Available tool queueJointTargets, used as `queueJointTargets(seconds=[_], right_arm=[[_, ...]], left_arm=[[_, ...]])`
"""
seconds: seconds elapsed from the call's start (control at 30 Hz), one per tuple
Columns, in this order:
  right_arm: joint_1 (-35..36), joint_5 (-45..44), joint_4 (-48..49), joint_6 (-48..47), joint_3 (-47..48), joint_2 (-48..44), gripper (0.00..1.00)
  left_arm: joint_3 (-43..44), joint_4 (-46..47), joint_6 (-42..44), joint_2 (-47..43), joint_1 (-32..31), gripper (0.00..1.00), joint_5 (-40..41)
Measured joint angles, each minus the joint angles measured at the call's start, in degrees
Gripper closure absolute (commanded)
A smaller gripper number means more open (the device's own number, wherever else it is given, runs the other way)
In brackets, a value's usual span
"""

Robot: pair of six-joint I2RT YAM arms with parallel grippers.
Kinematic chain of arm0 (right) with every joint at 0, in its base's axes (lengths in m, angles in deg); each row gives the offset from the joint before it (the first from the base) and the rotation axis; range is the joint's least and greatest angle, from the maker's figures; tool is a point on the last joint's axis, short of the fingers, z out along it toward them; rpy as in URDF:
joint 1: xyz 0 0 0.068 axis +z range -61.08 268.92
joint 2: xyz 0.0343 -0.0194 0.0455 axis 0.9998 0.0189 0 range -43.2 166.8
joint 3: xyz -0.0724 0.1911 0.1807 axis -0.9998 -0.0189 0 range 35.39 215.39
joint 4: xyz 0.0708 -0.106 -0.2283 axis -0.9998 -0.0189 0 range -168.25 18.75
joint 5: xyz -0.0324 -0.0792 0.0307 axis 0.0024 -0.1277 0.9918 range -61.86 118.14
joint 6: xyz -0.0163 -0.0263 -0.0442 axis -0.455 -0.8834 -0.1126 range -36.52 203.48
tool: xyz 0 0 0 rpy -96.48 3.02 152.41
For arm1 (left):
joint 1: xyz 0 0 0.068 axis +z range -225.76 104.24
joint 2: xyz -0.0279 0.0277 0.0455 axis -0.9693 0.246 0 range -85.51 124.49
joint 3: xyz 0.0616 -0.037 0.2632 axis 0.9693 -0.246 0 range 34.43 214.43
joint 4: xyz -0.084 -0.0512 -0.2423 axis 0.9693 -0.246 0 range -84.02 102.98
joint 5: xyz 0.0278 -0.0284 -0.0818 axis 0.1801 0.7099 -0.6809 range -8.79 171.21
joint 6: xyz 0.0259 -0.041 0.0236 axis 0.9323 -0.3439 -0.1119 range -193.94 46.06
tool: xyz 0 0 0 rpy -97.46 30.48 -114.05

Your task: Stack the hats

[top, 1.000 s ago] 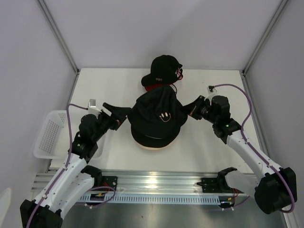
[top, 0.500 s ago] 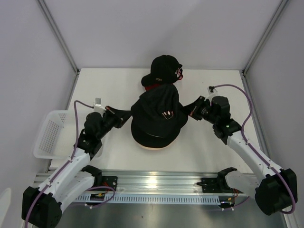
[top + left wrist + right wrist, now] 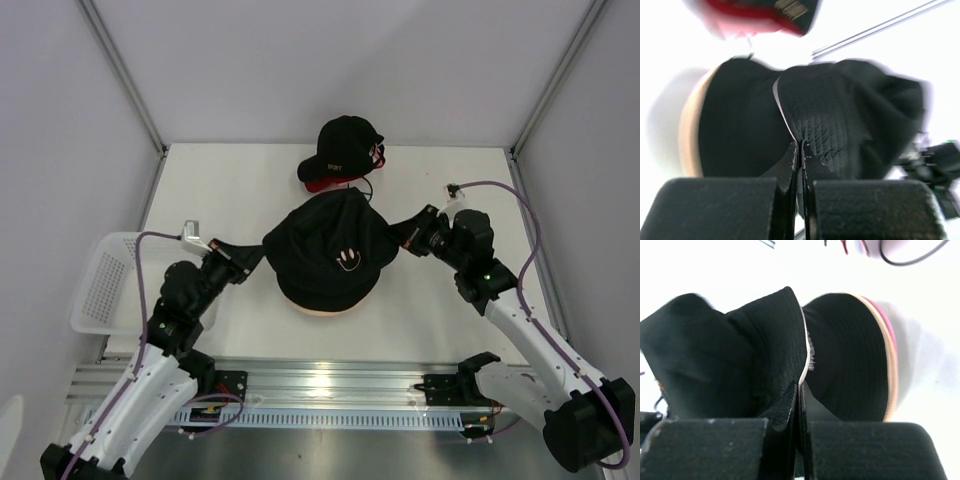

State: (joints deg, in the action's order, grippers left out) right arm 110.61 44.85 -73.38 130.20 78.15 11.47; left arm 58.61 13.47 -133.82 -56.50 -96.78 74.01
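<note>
The black bucket hat lies stretched over the stack at the table's middle, its white logo facing up. My left gripper is shut on its left brim, and my right gripper is shut on its right brim. In the left wrist view the left gripper pinches the white-edged brim of the black hat above the beige hat. In the right wrist view the right gripper pinches the brim of the black hat. Under it show the pink hat's rim and the beige hat's rim. Only a sliver of the beige hat shows from above.
A black baseball cap with a red under-visor lies just behind the stack, with a thin hoop beside it. A white basket hangs off the table's left edge beside my left arm. Side walls close in the table.
My left gripper went from open to shut on the black hat's left brim and moved only slightly. The hat now sits wider and flatter over the stack. The right arm shifted slightly right.
</note>
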Motion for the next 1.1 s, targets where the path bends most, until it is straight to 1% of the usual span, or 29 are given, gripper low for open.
queueJointTargets(seconds=[0.1, 0.17, 0.23, 0.53, 0.67, 0.87, 1.1], right_arm=[[0.00, 0.68, 1.60, -0.07, -1.53, 2.69, 1.00], [0.20, 1.22, 2.36, -0.02, -1.95, 5.51, 1.00], [0.44, 1.55, 3.41, -0.02, -1.97, 7.91, 1.00], [0.59, 1.84, 5.73, 0.13, -0.92, 16.98, 1.00], [0.63, 2.62, 5.62, 0.04, 1.40, 21.24, 1.00], [1.25, 2.10, 3.61, -1.07, 2.84, 22.43, 1.00], [2.93, -1.68, -0.28, -4.66, 4.79, 22.40, 1.00]], left_arm=[[-4.87, 1.16, -0.02, 3.93, -0.09, 0.99, 0.04], [-6.10, 1.75, -0.02, 8.04, -0.13, 0.99, 0.07], [-6.12, 2.86, 0.07, 10.95, -0.24, 0.99, 0.24], [-5.05, 6.58, 0.44, 18.69, -0.42, 0.99, 0.52], [-4.42, 6.21, 0.63, 19.47, -0.46, 0.99, 0.57], [-2.71, 2.29, 2.34, 19.12, -0.52, 0.99, 0.61], [-2.19, -3.98, 6.86, 13.73, -0.52, 0.99, 0.98]])
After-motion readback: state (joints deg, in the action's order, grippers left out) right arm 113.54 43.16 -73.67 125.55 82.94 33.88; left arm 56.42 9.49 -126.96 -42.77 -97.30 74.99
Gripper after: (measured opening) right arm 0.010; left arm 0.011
